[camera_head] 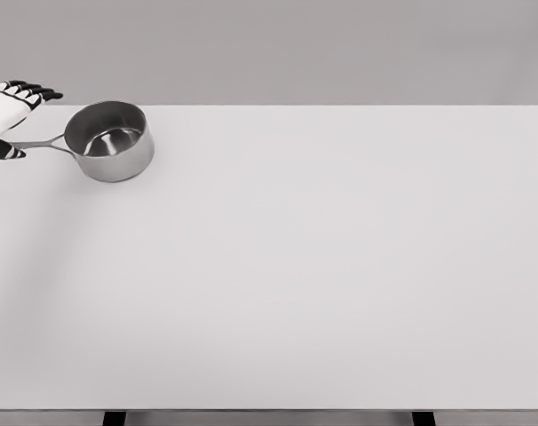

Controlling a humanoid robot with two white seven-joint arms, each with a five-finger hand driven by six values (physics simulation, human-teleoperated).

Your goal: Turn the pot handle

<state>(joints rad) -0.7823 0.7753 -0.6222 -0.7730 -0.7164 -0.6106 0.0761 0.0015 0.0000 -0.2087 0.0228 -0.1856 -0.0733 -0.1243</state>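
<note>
A small steel pot [111,140] stands upright on the white table [322,266] at its far left. Its thin handle [40,143] points left toward the picture's edge. My left hand [11,111] enters at the left edge, just above the handle's end. Its fingers [38,90] are stretched out toward the pot and the thumb [6,152] lies below the handle, so the handle passes between them without being gripped. The right arm does not show.
The table's far edge runs just behind the pot [340,106]. Dark table legs [114,418] show below the front edge.
</note>
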